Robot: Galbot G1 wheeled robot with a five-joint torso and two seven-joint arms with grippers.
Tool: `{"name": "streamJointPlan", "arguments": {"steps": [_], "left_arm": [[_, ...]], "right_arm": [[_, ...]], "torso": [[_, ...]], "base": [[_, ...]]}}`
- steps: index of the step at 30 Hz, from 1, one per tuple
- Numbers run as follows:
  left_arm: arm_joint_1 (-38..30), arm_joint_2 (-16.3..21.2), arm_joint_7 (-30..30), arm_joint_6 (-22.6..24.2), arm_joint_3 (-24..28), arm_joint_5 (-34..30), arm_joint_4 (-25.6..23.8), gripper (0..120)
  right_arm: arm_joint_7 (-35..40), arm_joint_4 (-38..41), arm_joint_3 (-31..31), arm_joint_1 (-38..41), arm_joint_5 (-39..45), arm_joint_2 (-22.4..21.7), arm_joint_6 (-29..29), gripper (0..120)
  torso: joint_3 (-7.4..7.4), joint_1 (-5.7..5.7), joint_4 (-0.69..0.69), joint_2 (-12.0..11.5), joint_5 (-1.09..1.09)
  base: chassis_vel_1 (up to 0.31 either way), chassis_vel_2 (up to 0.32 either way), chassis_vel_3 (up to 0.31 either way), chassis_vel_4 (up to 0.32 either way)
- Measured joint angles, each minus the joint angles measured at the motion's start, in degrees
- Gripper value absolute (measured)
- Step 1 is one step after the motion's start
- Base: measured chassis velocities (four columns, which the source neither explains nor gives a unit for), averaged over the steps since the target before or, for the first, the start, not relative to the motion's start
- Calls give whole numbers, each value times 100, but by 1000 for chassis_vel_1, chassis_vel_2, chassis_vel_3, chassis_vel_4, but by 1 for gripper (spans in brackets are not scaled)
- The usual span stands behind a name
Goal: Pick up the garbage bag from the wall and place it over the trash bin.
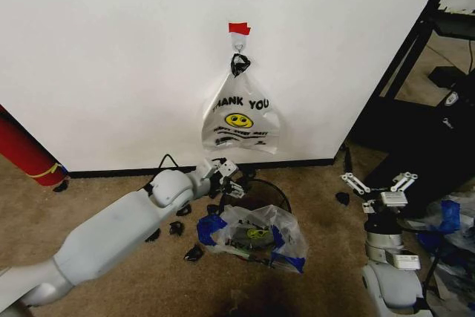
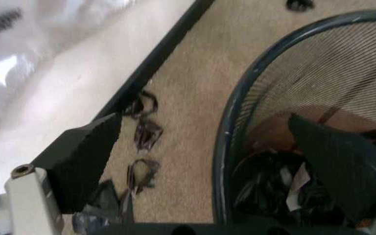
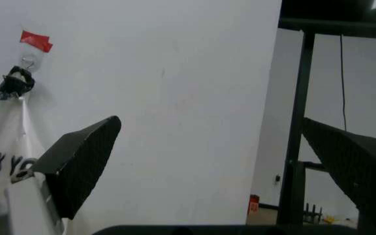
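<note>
The left tool (image 1: 228,179) hangs spread and empty at the rim of the bin (image 1: 276,192), near the wall (image 1: 111,50). The bag (image 1: 256,237) with blue edges drapes over the bin's front on the carpet. The right tool (image 1: 378,182), spread too, waits well apart.

White wall (image 1: 111,50) with red tape (image 1: 239,28); white bag (image 1: 240,120) with yellow smiley, black lettering; see-through bag (image 1: 256,237) with blue edges at lower centre; tan carpet (image 1: 111,187); black mesh bin (image 2: 240,117)
</note>
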Motion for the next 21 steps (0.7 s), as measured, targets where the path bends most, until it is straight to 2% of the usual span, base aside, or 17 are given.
{"name": "streamJointPlan", "arguments": {"steps": [8, 17, 21], "left_arm": [[-263, -236, 122, 455, 196, -26, 215, 97], [-487, -761, -44, 621, 370, -128, 692, 64], [-499, -785, -61, 809, 385, -123, 716, 48]], "right_arm": [[-8, 94, -13, -220, 10, 70, -4, 100], [-92, 89, -18, -378, 68, 131, 134, 100], [-159, 85, -16, -474, 145, 90, 204, 100]], "torso": [[0, -1, 1, 0, 0], [0, 0, -1, 0, 0], [0, -1, 0, 0, 0]], "base": [[0, 0, 0, 0], [0, 0, 0, 0], [0, 0, 0, 0]]}}
